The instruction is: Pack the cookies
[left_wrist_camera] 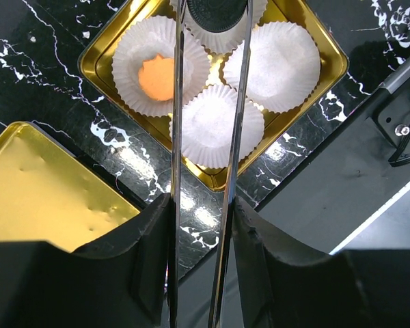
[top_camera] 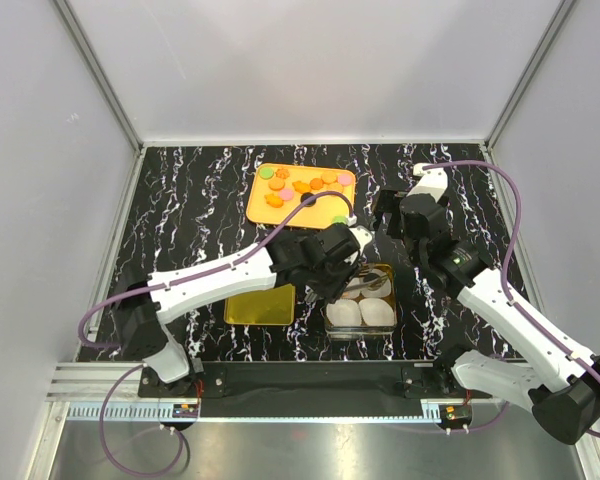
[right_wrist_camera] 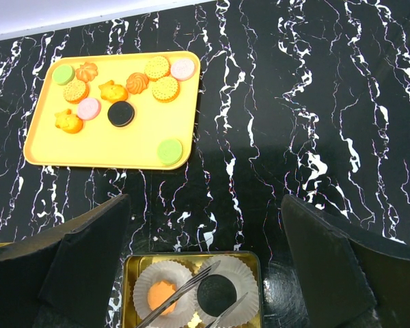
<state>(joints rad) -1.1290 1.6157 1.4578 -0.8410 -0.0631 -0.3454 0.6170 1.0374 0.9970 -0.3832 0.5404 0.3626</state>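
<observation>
Inside a paper cup (left_wrist_camera: pixel 212 39) of the gold tin (left_wrist_camera: pixel 328 58) sits a black cookie (left_wrist_camera: pixel 217 10), with an orange cookie (left_wrist_camera: pixel 156 76) in the next cup. Other cookies (right_wrist_camera: pixel 113 90) on yellow tray (right_wrist_camera: pixel 123 147). Left gripper (left_wrist_camera: pixel 201 208) partly open around tweezers (left_wrist_camera: pixel 176 137), blades flanking black cookie, contact unclear. Right gripper (right_wrist_camera: pixel 205 201) spread wide, empty.

No writing, label, brand or number is legible on anything here.
</observation>
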